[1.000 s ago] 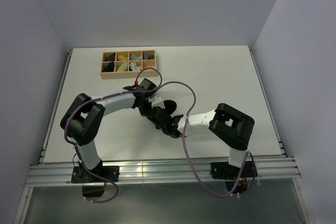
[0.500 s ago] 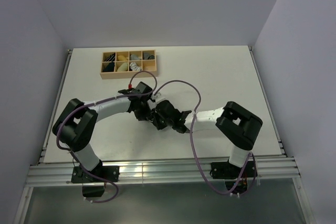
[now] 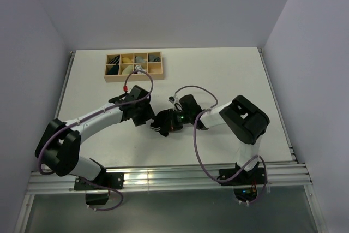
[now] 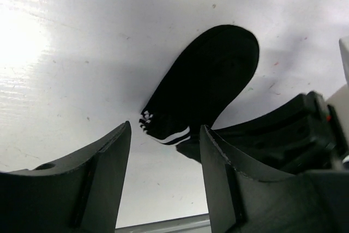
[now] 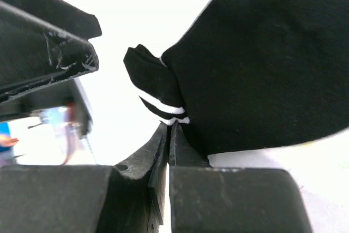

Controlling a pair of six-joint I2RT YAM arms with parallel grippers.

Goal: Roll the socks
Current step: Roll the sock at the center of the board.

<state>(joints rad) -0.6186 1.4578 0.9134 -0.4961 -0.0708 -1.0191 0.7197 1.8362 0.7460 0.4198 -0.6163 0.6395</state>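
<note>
The left arm [image 3: 98,117] stretched low, forward and inward, and the left gripper [image 4: 165,135] had its fingers standing well apart with nothing clamped between them. The right arm [image 3: 218,114] folded at the elbow and reached leftward, tip to tip with it. The right gripper [image 5: 169,132] had its jaws pressed together, pinching the black sock [image 5: 256,64] beside the cuff.

1. The black sock [image 5: 262,58] runs off the top and right edges of the right wrist view. The bit of hem nipped by the right gripper [image 5: 170,129] is buried between its pressed fingers [image 5: 144,155].
2. In the left wrist view, the sock's lower end slips behind a finger of the left gripper [image 4: 165,132] and the other arm's dark body.
3. From above, much of the sock shows between the two grippers.
4. What lies in the wooden box [image 3: 133,78] is too small to tell apart.
</note>
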